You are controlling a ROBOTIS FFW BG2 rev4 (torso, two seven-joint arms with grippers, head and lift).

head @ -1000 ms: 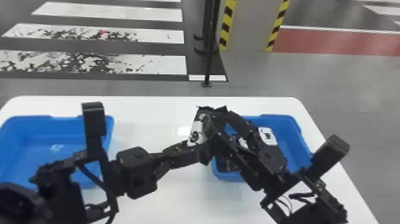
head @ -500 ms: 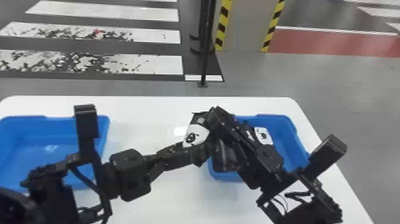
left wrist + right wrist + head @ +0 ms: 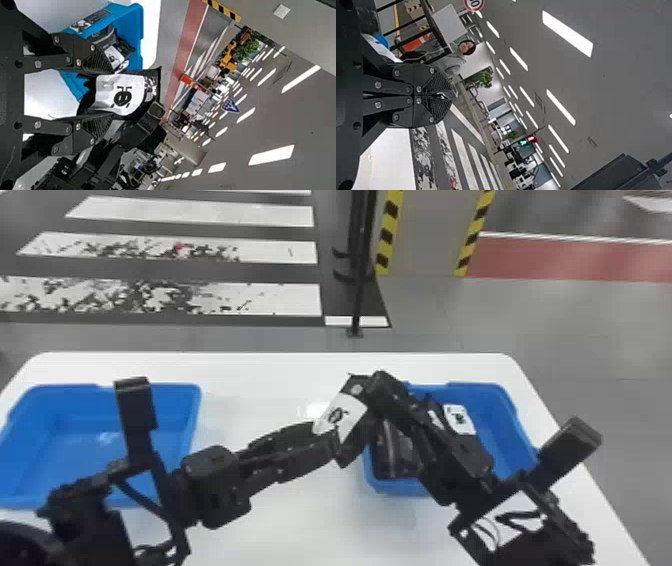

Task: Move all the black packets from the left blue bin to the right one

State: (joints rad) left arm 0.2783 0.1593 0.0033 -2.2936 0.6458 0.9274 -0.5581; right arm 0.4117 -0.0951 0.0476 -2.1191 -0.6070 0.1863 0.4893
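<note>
In the head view, one black packet (image 3: 342,415) is clamped by the right end effector, the left one's fingers well parted. The right end effector (image 3: 381,382) is closed at the packet's two o'clock. At least two more black packets (image 3: 457,419) are held in the right blue bin (image 3: 502,400), three o'clock on the counter (image 3: 295,535); the left blue bin (image 3: 194,410) is placed at nine.

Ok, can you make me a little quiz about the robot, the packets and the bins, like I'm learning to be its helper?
1. Pick one: the packet in the right pincer has a label that is mostly a) green, b) white, c) yellow.
2. True or false: the right pincer is shut.
3. Which bin can you see black packets inside, the left bin or the right bin?

Key: 1 b; 2 true; 3 right.
</note>
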